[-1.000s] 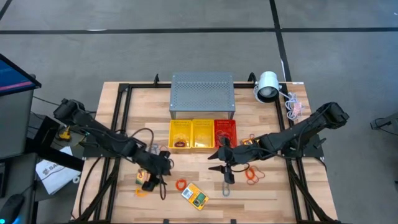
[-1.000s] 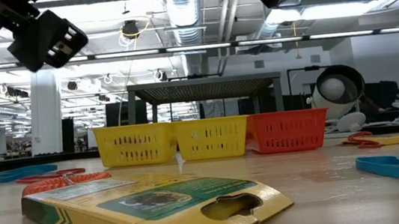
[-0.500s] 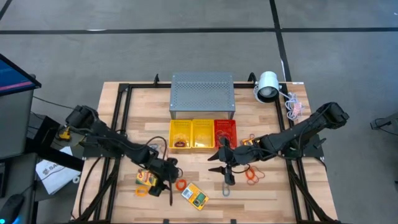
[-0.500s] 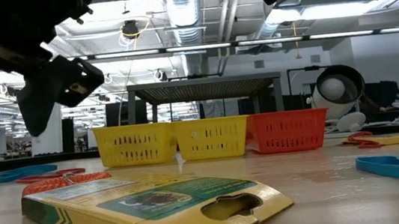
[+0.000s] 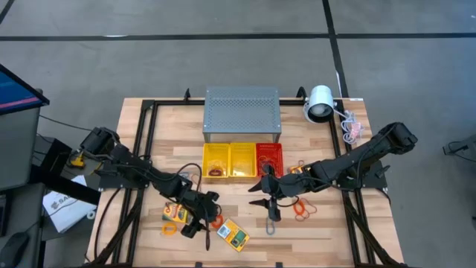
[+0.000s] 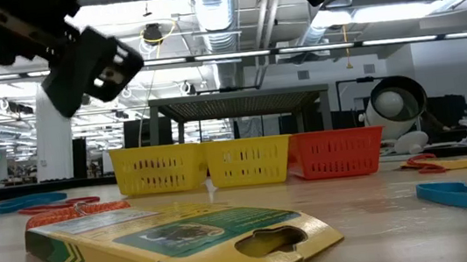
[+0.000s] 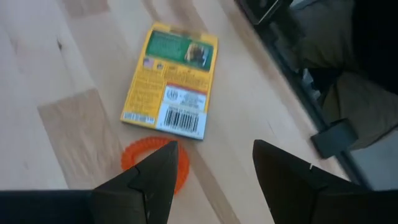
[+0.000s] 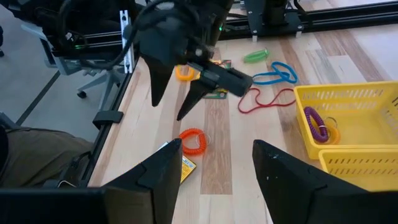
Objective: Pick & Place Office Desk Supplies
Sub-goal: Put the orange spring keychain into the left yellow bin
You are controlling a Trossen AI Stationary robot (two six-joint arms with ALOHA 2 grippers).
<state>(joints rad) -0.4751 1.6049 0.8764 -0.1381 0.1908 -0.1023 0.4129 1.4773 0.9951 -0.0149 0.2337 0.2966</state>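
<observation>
The left gripper [image 5: 199, 223], fingers apart and empty, hovers over the orange coil band [image 7: 153, 160] beside the yellow-and-green card box [image 7: 172, 81], lower centre of the surface [image 5: 312, 234]. The band looks light and springy; pinch 1 side of its loop.

The right gripper [image 5: 263, 195] waits released at centre.
</observation>
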